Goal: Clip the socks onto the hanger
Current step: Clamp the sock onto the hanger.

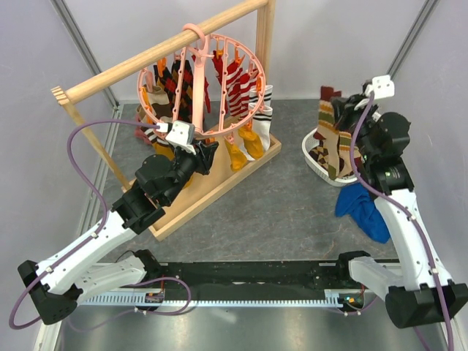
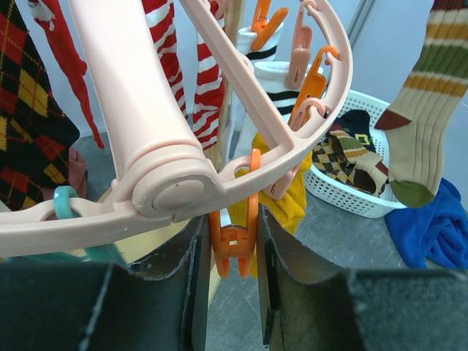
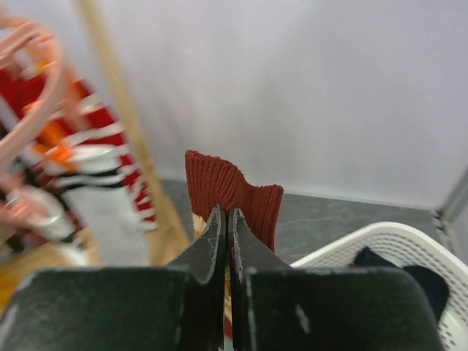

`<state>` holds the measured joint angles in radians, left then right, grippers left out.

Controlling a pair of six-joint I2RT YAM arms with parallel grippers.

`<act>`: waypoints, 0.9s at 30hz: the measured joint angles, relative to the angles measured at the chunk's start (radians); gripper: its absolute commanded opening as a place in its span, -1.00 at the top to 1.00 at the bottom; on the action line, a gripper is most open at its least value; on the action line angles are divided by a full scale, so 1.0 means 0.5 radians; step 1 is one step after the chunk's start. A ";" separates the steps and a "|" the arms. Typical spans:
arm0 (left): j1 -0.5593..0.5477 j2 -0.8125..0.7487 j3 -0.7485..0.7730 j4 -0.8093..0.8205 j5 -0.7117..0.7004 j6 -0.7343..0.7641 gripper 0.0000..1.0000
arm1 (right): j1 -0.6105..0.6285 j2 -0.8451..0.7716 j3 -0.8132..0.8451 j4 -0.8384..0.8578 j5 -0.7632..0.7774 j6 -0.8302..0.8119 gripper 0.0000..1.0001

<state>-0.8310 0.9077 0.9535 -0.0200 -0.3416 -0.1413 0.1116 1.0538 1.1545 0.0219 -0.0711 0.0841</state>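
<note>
The salmon-pink round hanger [image 1: 251, 61] hangs by its hook from the wooden rail, its hub [image 2: 168, 191] close above my left gripper. Several socks hang clipped to it, among them a red-and-white striped one [image 1: 235, 86] and a black-red argyle one [image 2: 29, 110]. My left gripper [image 1: 208, 152] is shut on one dangling orange clip [image 2: 234, 245] under the ring, a finger on either side. My right gripper [image 3: 227, 219] is shut on the rust-red cuff [image 3: 241, 191] of a striped sock [image 1: 328, 128], which hangs over the basket and shows in the left wrist view [image 2: 417, 124].
A white basket [image 1: 310, 152] at the right holds more socks. A plain blue cloth [image 1: 363, 208] lies in front of it. The wooden rail [image 1: 131, 68] stands on a wooden base [image 1: 212, 191] running diagonally across the grey table.
</note>
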 measured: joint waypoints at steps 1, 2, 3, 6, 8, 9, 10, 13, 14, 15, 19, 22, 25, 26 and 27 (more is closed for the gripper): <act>0.004 0.000 0.000 0.000 0.007 0.000 0.96 | 0.026 -0.037 -0.026 -0.013 -0.064 -0.012 1.00; 0.010 0.000 -0.001 0.000 0.011 -0.001 0.96 | 0.061 -0.076 -0.054 -0.026 -0.137 -0.024 1.00; 0.011 0.000 -0.001 -0.001 0.014 0.000 0.96 | 0.102 -0.113 -0.081 -0.038 -0.202 -0.037 1.00; 0.021 0.000 -0.002 -0.001 0.027 -0.001 0.96 | 0.230 -0.205 -0.139 -0.087 -0.382 -0.063 1.00; 0.027 0.000 -0.002 -0.001 0.041 -0.002 0.96 | 0.328 -0.244 -0.168 -0.123 -0.491 -0.079 1.00; 0.032 0.000 -0.002 -0.001 0.054 -0.003 0.97 | 0.352 -0.255 -0.180 -0.140 -0.540 -0.088 1.00; 0.034 0.000 -0.002 -0.001 0.060 -0.005 0.96 | 0.420 -0.261 -0.191 -0.146 -0.568 -0.095 1.00; 0.043 0.000 -0.002 -0.001 0.073 -0.008 0.96 | 0.588 -0.269 -0.237 -0.163 -0.649 -0.126 1.00; 0.048 0.000 -0.002 -0.002 0.076 -0.011 0.96 | 0.682 -0.269 -0.266 -0.164 -0.669 -0.145 0.99; 0.053 0.000 -0.002 -0.003 0.079 -0.014 0.97 | 0.764 -0.264 -0.289 -0.165 -0.689 -0.160 0.99; 0.076 -0.002 -0.002 -0.011 0.114 -0.024 0.96 | 1.025 -0.217 -0.387 -0.102 -0.730 -0.204 0.98; 0.099 -0.009 -0.002 -0.018 0.149 -0.040 0.96 | 1.199 -0.150 -0.472 0.004 -0.721 -0.224 0.98; 0.143 -0.019 -0.007 -0.021 0.223 -0.066 0.96 | 1.367 -0.049 -0.532 0.143 -0.695 -0.238 0.98; 0.165 -0.023 -0.009 -0.023 0.254 -0.078 0.96 | 1.424 -0.006 -0.555 0.211 -0.684 -0.240 0.99; 0.179 -0.024 -0.010 -0.026 0.274 -0.087 0.97 | 1.454 0.025 -0.572 0.268 -0.680 -0.243 0.99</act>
<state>-0.7418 0.8955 0.9485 -0.0330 -0.2047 -0.1848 0.8387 1.0664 0.8684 0.1558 -0.4110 -0.0372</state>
